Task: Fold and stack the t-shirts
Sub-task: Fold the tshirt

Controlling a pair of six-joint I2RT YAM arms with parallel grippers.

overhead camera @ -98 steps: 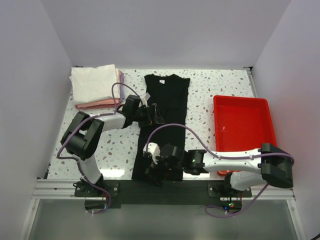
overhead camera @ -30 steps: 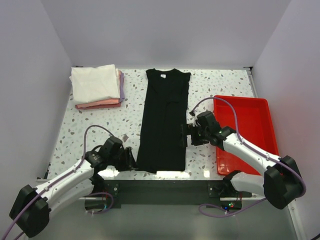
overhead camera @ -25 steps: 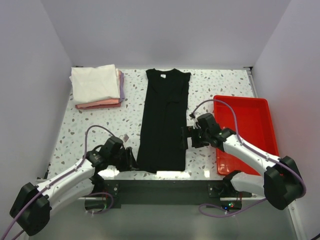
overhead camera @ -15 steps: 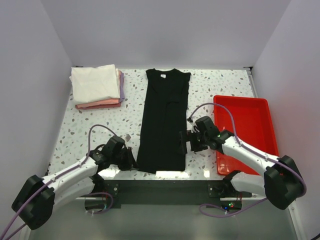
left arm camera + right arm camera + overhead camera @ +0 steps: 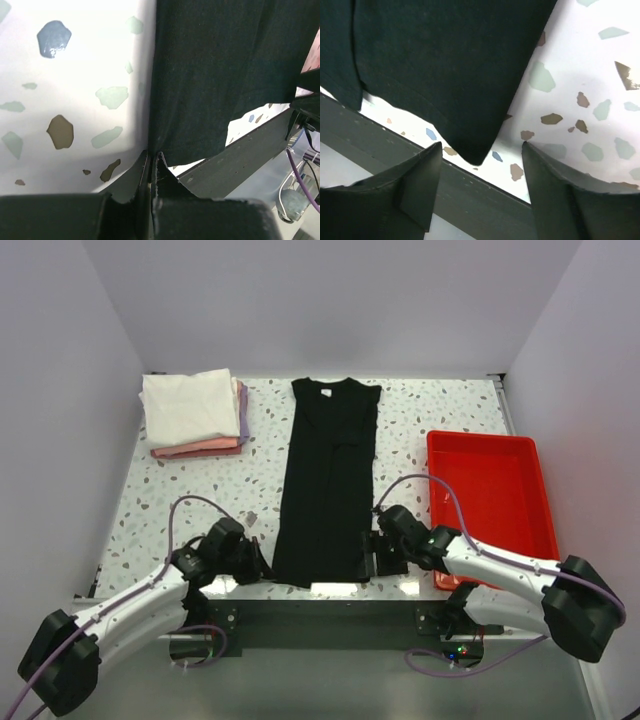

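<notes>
The soft-cloth black t-shirt (image 5: 328, 480) lies flat on the speckled terrazzo counter (image 5: 430, 420) as 1 long narrow strip, collar at the far end and hem at the near edge, just above the arms' bases.

Within the last second both arms have settled on the hem's 2 corners. The left pincer (image 5: 258, 562) was standing half apart beside the near left corner and has now clenched: its wrist view shows the 2 fingers pressed together with the shirt's edge running into the seam between them (image 5: 151, 162), so it appears to be grasping that corner. The right pincer (image 5: 378, 550) has travelled from about halfway along the shirt's right edge down to the near right corner. Its jaws have begun to narrow but remain released, 1 finger (image 5: 417, 180) on each side of the corner tip, neither touching the cloth.

That leaves the hem half secured. My reading is that the right side must finish pinching before the hem can be lifted and carried toward the collar; pulling with only the left held would likely skew the strip.

The stack of folded white, pink and lavender shirts (image 5: 190, 405) sits in the far left corner, well apart, unchanged. The red plastic tray (image 5: 490, 495) stays at the right.
</notes>
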